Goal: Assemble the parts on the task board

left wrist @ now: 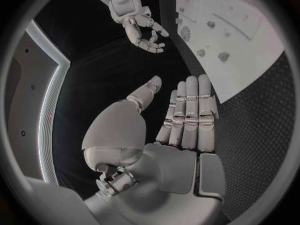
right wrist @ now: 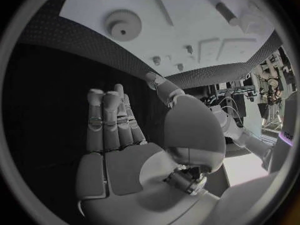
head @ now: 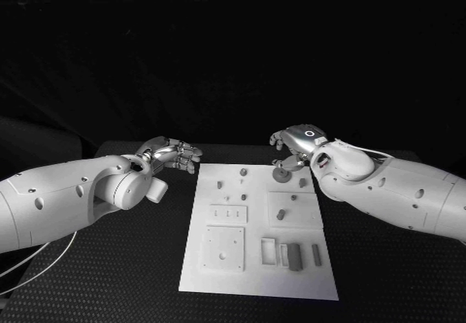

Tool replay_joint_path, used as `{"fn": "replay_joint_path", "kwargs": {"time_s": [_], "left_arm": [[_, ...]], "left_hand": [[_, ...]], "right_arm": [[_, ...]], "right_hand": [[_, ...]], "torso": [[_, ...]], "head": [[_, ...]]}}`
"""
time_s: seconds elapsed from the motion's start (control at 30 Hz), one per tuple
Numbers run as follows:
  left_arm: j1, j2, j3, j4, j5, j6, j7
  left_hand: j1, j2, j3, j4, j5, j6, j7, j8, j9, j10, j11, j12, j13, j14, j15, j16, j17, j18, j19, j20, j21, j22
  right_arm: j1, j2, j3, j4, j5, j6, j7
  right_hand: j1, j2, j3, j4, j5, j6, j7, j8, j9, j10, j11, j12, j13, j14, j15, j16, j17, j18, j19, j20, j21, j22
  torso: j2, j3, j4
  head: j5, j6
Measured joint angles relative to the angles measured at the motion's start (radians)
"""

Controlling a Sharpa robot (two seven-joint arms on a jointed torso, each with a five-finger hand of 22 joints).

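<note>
The white task board [head: 257, 269] lies lengthwise in the middle of the black table. A grey round disc [head: 281, 175] stands near its far right corner, and small pegs [head: 242, 172] dot the far end. Grey bars [head: 294, 257] lie near the board's near right. My left hand [head: 172, 155] hovers beyond the board's far left corner, off the board; its fingers [left wrist: 187, 110] are straight and it holds nothing. My right hand [head: 296, 142] hangs just behind the disc [right wrist: 123, 24], over the board's far edge, with fingers [right wrist: 109, 117] partly curled and nothing in it.
A raised square plate [head: 224, 247] and a slotted block [head: 228, 214] sit on the board's left half. A short peg [head: 281, 214] stands on the right-hand panel. Black mat [head: 116, 269] stretches on both sides of the board. My right hand [left wrist: 140, 27] also appears in the left wrist view.
</note>
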Motion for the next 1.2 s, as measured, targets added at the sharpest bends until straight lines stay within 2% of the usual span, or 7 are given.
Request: {"fn": "replay_joint_path", "kwargs": {"time_s": [0.1, 0.17, 0.2, 0.33, 0.53, 0.83, 1.2], "left_arm": [[0.000, 0.001, 0.000, -0.003, 0.000, 0.000, 0.000], [0.000, 0.001, -0.001, -0.004, 0.000, 0.000, 0.000], [0.000, 0.001, -0.001, -0.004, 0.000, 0.000, 0.000], [0.000, 0.004, -0.002, -0.008, 0.000, 0.001, 0.000], [0.000, 0.010, -0.002, -0.012, 0.000, 0.002, -0.001], [0.000, 0.018, -0.002, -0.020, 0.000, 0.003, -0.001], [-0.001, 0.019, -0.004, -0.020, 0.000, 0.005, -0.001]], "left_hand": [[0.000, 0.000, 0.000, 0.000, 0.000, 0.000, 0.000, 0.000, 0.000, 0.000, 0.000, 0.000, 0.000, 0.000, 0.000, 0.000, 0.001, 0.000, 0.000, 0.000, 0.000, 0.000], [0.000, 0.000, 0.000, 0.000, 0.000, 0.000, 0.000, 0.000, 0.000, 0.000, 0.000, 0.000, 0.001, 0.000, 0.000, 0.000, 0.001, 0.001, 0.000, 0.000, 0.000, 0.000], [0.000, 0.000, 0.000, 0.000, 0.000, 0.000, 0.000, 0.000, 0.000, 0.000, 0.000, 0.000, 0.001, 0.000, 0.000, 0.000, 0.001, 0.002, 0.000, 0.000, 0.000, 0.000], [0.000, 0.000, 0.000, 0.000, 0.000, 0.000, 0.000, 0.000, 0.001, 0.000, 0.000, 0.000, 0.001, 0.000, 0.000, 0.000, 0.001, 0.010, 0.000, 0.000, 0.000, 0.000], [0.000, 0.000, 0.000, 0.000, 0.000, 0.000, 0.000, 0.000, 0.001, 0.000, 0.000, 0.000, 0.001, 0.000, 0.000, 0.000, 0.001, 0.011, 0.000, 0.000, 0.000, 0.000], [0.000, 0.000, 0.000, 0.000, 0.000, 0.000, 0.000, 0.000, 0.001, 0.000, 0.000, 0.000, 0.002, -0.001, 0.001, 0.000, 0.002, 0.010, 0.000, 0.000, 0.000, 0.001], [0.000, 0.000, 0.000, 0.000, 0.000, 0.000, 0.000, 0.000, 0.002, 0.000, 0.000, 0.000, 0.002, -0.001, 0.001, 0.000, 0.003, 0.008, -0.002, 0.002, -0.004, 0.001]], "right_arm": [[0.002, -0.012, 0.002, -0.020, 0.013, 0.042, 0.000], [0.002, -0.014, 0.002, -0.040, 0.020, 0.070, 0.001], [0.002, -0.016, 0.002, -0.053, 0.024, 0.087, 0.003], [0.001, -0.002, 0.001, -0.108, 0.033, 0.128, 0.011], [-0.009, 0.029, 0.001, -0.148, 0.037, 0.151, 0.028], [-0.039, 0.081, 0.000, -0.206, 0.045, 0.165, 0.051], [-0.045, 0.092, 0.000, -0.204, 0.058, 0.176, 0.076]], "right_hand": [[0.014, -0.005, -0.022, 0.000, 0.000, 0.012, -0.004, 0.019, 0.005, 0.081, -0.043, 0.172, 0.170, 0.013, -0.042, 0.028, 0.008, 0.010, 0.004, -0.003, 0.016, 0.000], [0.022, 0.003, -0.034, -0.008, 0.000, 0.021, -0.005, 0.029, 0.007, 0.058, -0.061, 0.316, 0.319, 0.010, -0.053, 0.067, 0.030, 0.019, 0.009, -0.009, 0.035, 0.001], [0.023, 0.004, -0.037, -0.005, 0.000, 0.020, -0.006, 0.030, 0.008, 0.003, -0.068, 0.438, 0.438, 0.005, -0.062, 0.099, 0.050, 0.024, 0.011, -0.011, 0.053, 0.001], [0.031, 0.013, -0.029, -0.014, 0.000, 0.017, -0.009, 0.038, 0.011, -0.073, -0.073, 0.704, 0.646, 0.006, -0.069, 0.204, 0.119, 0.025, 0.017, -0.025, 0.109, 0.000], [0.024, 0.022, -0.022, -0.020, 0.000, 0.015, -0.011, 0.045, 0.013, -0.096, -0.073, 0.873, 0.726, 0.011, -0.073, 0.276, 0.160, 0.025, 0.025, -0.037, 0.148, 0.000], [0.019, 0.027, -0.022, -0.020, 0.000, 0.019, -0.008, 0.050, 0.015, -0.101, -0.070, 0.938, 0.738, 0.035, -0.067, 0.311, 0.194, 0.022, 0.035, -0.046, 0.165, 0.000], [0.008, 0.038, -0.022, -0.020, 0.000, 0.031, -0.011, 0.061, 0.017, -0.103, -0.067, 0.957, 0.738, 0.050, -0.064, 0.323, 0.217, 0.021, 0.038, -0.049, 0.172, 0.000]], "torso": [[-0.001, 0.0013, -0.0056], [-0.001, 0.0020, -0.0076], [-0.001, 0.0026, -0.0087], [-0.001, 0.0038, -0.0112], [-0.001, 0.0044, -0.0122], [0.000, 0.0032, -0.0087], [0.000, 0.0010, -0.0081]], "head": [[-0.002, 0.000], [-0.005, 0.000], [-0.006, 0.000], [-0.008, 0.002], [-0.016, 0.006], [-0.017, 0.001], [-0.013, -0.009]]}}
